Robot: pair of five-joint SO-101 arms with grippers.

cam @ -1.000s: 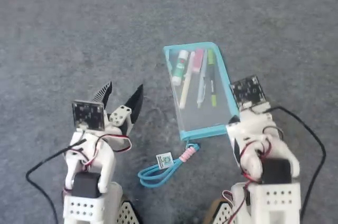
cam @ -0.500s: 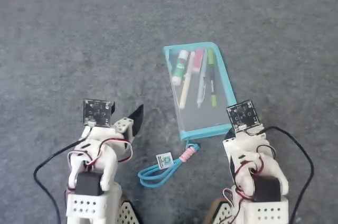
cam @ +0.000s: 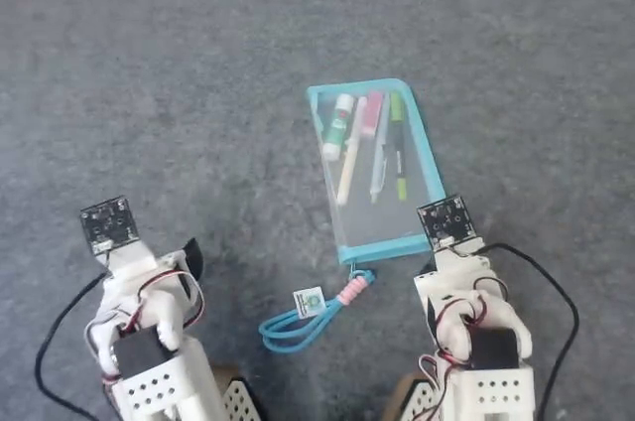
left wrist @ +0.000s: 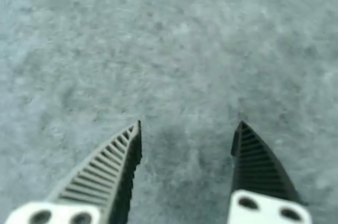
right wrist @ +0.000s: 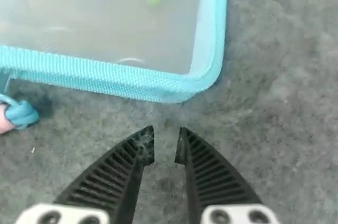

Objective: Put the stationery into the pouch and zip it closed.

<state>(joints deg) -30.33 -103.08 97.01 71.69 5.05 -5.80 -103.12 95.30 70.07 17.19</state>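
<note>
The pouch (cam: 382, 173), clear with a teal border, lies flat on the grey table (cam: 149, 73), nearer the right arm (cam: 466, 292) than the left arm (cam: 139, 312). The high view shows it whole, with the stationery inside side by side: a white stick with a green cap (cam: 337, 128), a pink pen (cam: 369, 115), a beige pencil (cam: 349, 168), a pale pen (cam: 380, 171) and a green marker (cam: 399, 153). From the pouch's near corner a teal cord (cam: 293, 327) with a small tag (cam: 310, 300) loops out across the table. Whether the zip is fully closed cannot be told.

In the high view the right arm's wrist board covers the pouch's near right corner. The right wrist view gives what lies under it. The right gripper (right wrist: 165, 145) hangs just short of the pouch's rounded teal corner (right wrist: 206, 81), apart from it. Its fingers are drawn almost together with a slim gap and grasp nothing. The tip of the green marker and a bit of the cord (right wrist: 18, 113) also appear there.

The left gripper (left wrist: 187, 145) sits well away from the pouch. The left wrist view shows its fingers spread wide over bare grey table, released and holding nothing. The high view shows one dark finger (cam: 191, 259) beside the arm.
</note>
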